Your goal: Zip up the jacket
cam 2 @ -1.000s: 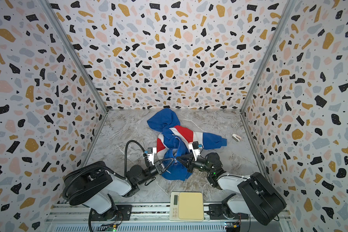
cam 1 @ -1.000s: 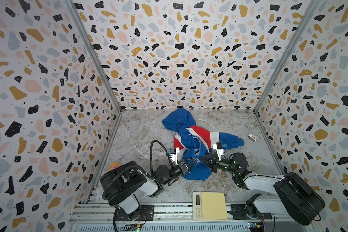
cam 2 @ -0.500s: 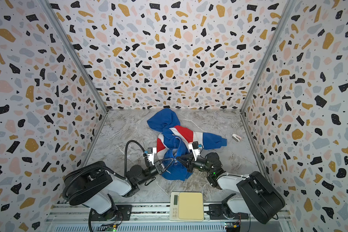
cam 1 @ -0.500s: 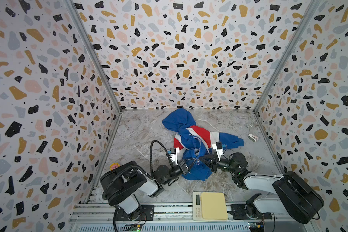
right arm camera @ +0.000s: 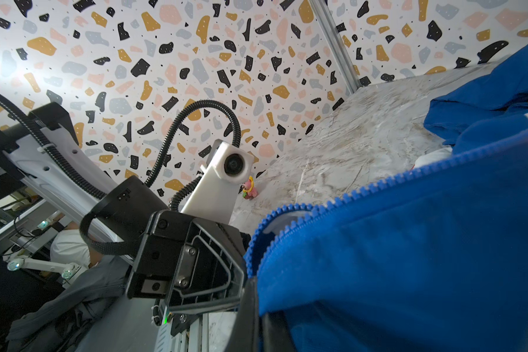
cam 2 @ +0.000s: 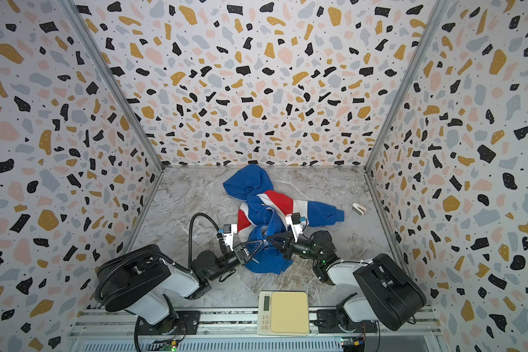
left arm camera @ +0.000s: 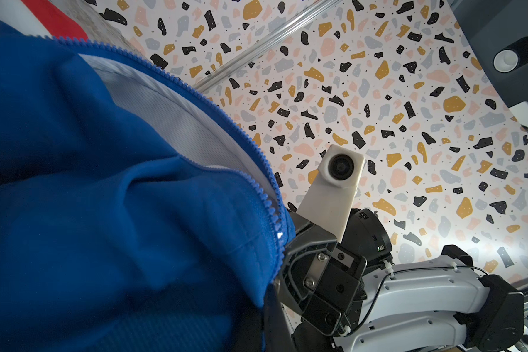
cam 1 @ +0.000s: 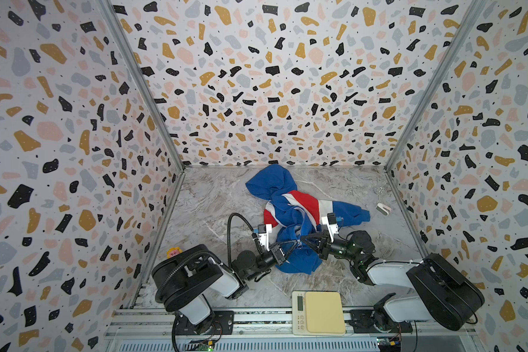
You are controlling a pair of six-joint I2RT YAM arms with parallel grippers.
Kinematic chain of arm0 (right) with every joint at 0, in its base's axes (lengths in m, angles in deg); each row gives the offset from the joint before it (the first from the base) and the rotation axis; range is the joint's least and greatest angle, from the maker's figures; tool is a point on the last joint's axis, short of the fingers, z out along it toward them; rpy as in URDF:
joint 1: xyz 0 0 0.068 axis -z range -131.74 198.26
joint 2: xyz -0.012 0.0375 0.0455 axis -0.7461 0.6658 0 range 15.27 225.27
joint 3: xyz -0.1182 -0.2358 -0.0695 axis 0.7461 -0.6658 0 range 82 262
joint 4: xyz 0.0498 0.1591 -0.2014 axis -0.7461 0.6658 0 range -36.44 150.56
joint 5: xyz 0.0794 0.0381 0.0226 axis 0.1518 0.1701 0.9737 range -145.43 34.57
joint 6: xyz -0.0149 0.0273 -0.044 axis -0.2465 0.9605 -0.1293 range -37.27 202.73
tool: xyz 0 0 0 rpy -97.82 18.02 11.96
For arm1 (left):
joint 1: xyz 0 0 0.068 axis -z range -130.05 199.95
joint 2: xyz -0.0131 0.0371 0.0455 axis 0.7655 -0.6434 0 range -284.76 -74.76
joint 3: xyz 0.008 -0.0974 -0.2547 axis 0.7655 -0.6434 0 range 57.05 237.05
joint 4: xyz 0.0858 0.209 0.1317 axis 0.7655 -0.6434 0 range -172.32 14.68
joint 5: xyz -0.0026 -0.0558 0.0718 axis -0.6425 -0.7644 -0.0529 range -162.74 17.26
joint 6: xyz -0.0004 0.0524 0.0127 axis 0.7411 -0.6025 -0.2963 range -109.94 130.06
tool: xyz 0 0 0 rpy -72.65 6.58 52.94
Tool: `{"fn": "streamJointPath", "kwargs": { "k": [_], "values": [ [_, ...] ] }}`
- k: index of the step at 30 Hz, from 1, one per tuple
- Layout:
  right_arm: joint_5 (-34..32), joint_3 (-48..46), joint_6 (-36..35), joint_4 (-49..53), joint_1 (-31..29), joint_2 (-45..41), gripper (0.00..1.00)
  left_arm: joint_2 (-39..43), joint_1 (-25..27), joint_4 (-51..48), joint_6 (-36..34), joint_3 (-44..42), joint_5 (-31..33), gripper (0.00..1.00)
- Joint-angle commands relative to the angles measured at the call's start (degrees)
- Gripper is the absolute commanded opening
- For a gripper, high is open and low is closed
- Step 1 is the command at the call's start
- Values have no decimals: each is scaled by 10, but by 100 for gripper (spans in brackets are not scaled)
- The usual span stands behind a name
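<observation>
The blue jacket [cam 1: 290, 213] with red and white bands lies crumpled mid-floor, hood toward the back wall, in both top views [cam 2: 320, 215]. Its front hangs unzipped, and blue zipper teeth [left arm camera: 256, 152] run along the free edge. My left gripper [cam 1: 295, 243] and right gripper [cam 1: 304, 239] meet tip to tip at the jacket's lower front [cam 2: 265, 243]. In the left wrist view my left gripper [left arm camera: 269, 320] is shut on blue fabric at the zipper's bottom end. In the right wrist view my right gripper [right arm camera: 256, 320] is shut on the other zipper edge [right arm camera: 378, 186].
A cream kitchen scale [cam 1: 319, 312] sits on the front rail between the arm bases. A small white object [cam 1: 383, 209] lies by the right wall. A small pink toy figure [cam 1: 173, 253] stands by the left wall. Terrazzo-patterned walls enclose three sides.
</observation>
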Motion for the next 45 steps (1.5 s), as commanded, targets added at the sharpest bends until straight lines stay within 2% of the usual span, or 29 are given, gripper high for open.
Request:
{"fn": "streamJointPath", "kwargs": {
  "k": [1, 23, 33, 35, 36, 38, 40, 43, 45],
  "values": [
    [3, 21, 28, -58, -2, 6, 0, 1, -1, 151, -10, -5, -12, 0],
    [-30, 30, 111, -75, -1, 40, 0, -36, -1, 158, -9, -20, -19, 0],
    [-65, 30, 111, -31, -2, 15, 0, -46, 2, 135, -19, -23, -26, 0],
    [-68, 39, 92, 23, -3, 7, 0, -44, 3, 120, -20, -24, -25, 0],
    [-69, 43, 78, 50, -3, 2, 2, -42, 3, 109, -19, -24, -24, 0],
    [-74, 49, 45, 106, -5, -13, 24, -37, 4, 84, -20, -25, -23, 0],
    [-86, 53, 17, 164, -6, -29, 42, -32, 5, 74, -20, -30, -22, 0],
    [-111, 57, -26, 258, -6, -68, 53, -29, 5, 57, -15, -36, -23, 0],
    [-133, 58, -65, 327, -6, -99, 56, -27, 7, 44, -13, -40, -27, 0]
  ]
}}
